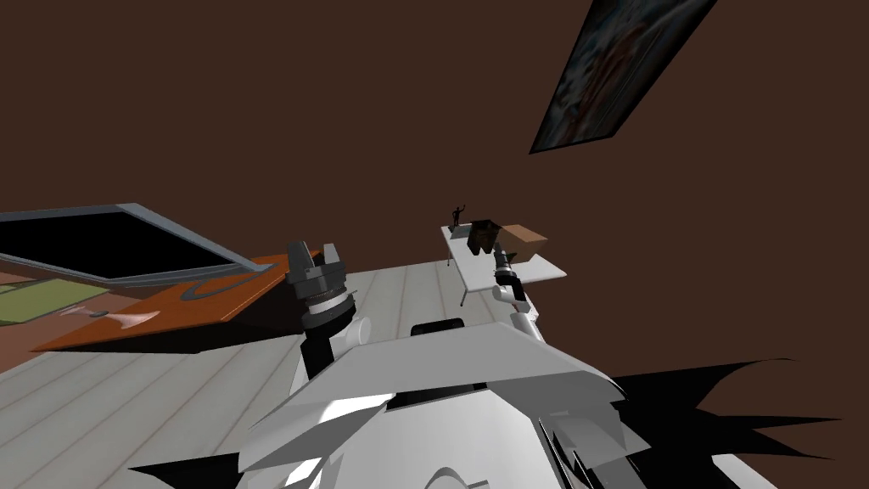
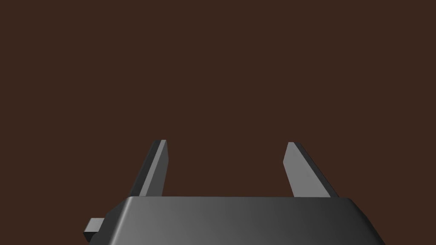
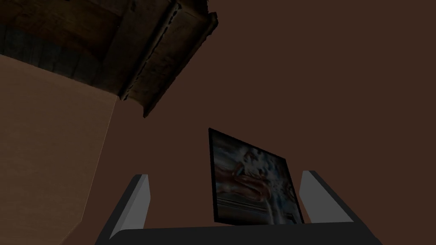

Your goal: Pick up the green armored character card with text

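- Spreading behind everything, a plain dark brown wall (image 1: 339, 102) takes up most of the head view.
- A pale grey plank floor (image 1: 127, 399) runs from my base to that wall.
- A large black flat screen in a grey frame (image 1: 93, 242) stands at my left on a curved grey foot.
- That foot rests on an orange-brown tabletop (image 1: 229, 301), which lies between the screen and the floor boards.
- A dark-framed, blurry picture (image 1: 619, 68) hangs high on the wall to my right.
- A small white rectangular table on thin legs (image 1: 477, 270) stands by the wall, ahead and to the right.
- A flat green rectangle (image 1: 38, 301) lies at the far left, beside the orange tabletop and under the screen's lower edge, well apart from both arms. It is too small to show any figure or text, so I cannot tell whether it is the card.
- A brown cardboard box (image 1: 524, 242) and a dark open box (image 1: 484, 235) sit close together on the white table.
- The left gripper (image 1: 314, 249) points upward near the orange tabletop's corner, its fingers (image 2: 154, 170) spread wide with nothing between them.
- The right gripper (image 3: 225, 174) is raised in front of the white table, its blades wide apart and holding nothing.
- Small pale pinkish flat bits (image 1: 114, 317) lie on the orange tabletop, near the green rectangle.
- A tiny dark figurine with one raised arm (image 1: 458, 215) stands at the white table's far corner, beside the dark box.
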`<state>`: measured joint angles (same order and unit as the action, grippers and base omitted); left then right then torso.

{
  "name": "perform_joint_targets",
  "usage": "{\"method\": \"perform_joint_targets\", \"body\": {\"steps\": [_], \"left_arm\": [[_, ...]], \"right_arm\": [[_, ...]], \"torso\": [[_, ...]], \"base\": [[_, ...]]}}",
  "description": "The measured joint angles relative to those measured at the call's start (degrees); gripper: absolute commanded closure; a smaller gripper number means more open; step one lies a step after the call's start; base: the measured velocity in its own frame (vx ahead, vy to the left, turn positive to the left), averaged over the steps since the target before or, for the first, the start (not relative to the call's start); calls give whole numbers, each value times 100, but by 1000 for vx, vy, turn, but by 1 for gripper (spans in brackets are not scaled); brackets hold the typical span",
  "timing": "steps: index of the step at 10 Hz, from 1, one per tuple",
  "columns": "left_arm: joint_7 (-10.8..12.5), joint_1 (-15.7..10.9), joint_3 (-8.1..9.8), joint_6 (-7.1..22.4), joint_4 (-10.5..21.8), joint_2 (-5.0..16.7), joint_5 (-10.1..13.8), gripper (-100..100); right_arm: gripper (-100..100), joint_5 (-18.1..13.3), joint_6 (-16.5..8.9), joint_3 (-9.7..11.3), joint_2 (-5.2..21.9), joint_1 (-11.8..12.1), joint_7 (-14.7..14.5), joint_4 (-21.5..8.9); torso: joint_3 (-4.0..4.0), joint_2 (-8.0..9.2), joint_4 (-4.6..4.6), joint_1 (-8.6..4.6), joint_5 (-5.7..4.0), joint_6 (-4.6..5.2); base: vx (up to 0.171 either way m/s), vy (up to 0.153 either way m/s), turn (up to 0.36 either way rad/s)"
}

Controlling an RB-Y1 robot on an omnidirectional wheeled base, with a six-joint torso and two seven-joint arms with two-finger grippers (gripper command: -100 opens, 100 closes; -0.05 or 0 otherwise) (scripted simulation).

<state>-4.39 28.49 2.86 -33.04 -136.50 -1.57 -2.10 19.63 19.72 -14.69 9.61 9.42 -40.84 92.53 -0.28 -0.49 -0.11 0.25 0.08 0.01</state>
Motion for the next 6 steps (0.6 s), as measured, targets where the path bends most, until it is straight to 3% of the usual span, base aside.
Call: {"method": "perform_joint_targets", "body": {"steps": [6], "left_arm": [[0,-1,0,0,0,0,0,0]], "right_arm": [[-100,323,97,-378,63,-265,-914,-806]], "torso": [[1,4,0,-6,0,-3]], "base": [[88,98,-96]]}}
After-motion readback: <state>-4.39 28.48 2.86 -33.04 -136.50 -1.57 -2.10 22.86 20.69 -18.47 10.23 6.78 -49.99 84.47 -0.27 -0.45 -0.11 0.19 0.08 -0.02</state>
